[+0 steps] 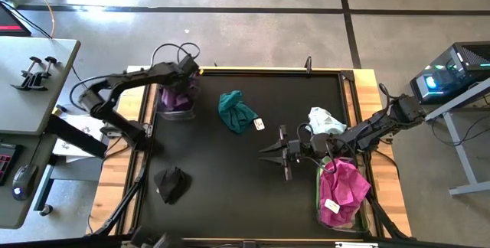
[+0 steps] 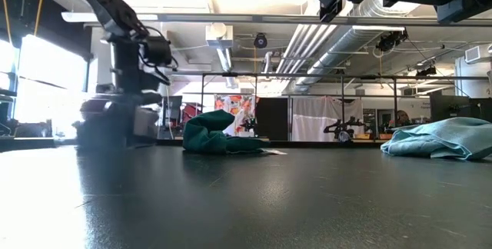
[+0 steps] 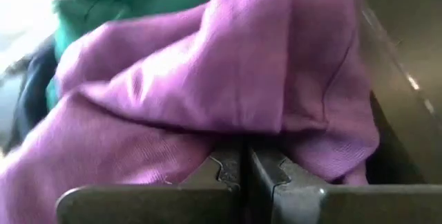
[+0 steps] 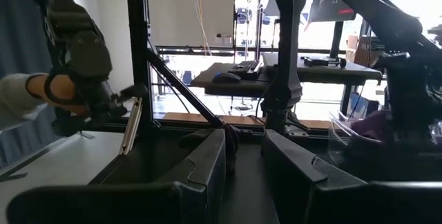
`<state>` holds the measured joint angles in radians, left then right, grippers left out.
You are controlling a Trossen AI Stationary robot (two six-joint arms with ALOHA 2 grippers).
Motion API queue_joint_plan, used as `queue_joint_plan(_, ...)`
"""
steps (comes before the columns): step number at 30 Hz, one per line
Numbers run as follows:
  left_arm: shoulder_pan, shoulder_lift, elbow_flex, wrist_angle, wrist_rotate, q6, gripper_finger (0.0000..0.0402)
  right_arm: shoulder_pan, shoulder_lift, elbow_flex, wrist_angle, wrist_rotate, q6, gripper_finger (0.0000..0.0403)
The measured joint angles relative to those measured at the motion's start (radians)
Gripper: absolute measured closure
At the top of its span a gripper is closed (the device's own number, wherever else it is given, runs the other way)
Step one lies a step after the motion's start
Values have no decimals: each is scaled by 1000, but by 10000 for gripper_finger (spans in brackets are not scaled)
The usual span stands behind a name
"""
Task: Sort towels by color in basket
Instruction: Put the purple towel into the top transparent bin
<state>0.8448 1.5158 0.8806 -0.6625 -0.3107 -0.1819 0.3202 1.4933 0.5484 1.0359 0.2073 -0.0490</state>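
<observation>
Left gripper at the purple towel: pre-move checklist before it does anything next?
1. Left gripper fingers shut: ok, the two meet at the purple towel.
2. Cloth actually pinched: cannot tell, fingertips are hidden by the fabric.
3. Left gripper over the left basket: ok.
4. Right gripper clear of it: ok, parked mid-table, open and empty.
5. Loose towels left to sort: not ok, teal towel, black towel and mint towel still on the mat.
</observation>
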Motion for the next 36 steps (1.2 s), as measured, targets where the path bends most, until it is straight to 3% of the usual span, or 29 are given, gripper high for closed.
queue_joint_plan(7, 0, -14, 8, 60, 9, 56, 401, 0, 0, 0, 0, 0, 8, 308)
queue_joint_plan(19, -24, -320, 46, -191, 74, 1, 401, 0, 0, 0, 1, 0, 8, 308)
queue_joint_plan(23, -28, -379, 47, -270, -68, -115, 401, 0, 0, 0, 1, 0, 8, 308)
queue_joint_plan(25, -24, -376, 41, -287, -125, -134, 401, 0, 0, 0, 2, 0, 8, 308)
queue_joint_plan(28, -10, -345, 5, -257, -72, -125, 401, 0, 0, 0, 4, 0, 8, 308)
queue_joint_plan(36, 26, -141, -133, 0, -86, -65, 401, 0, 0, 0, 4, 0, 7, 308)
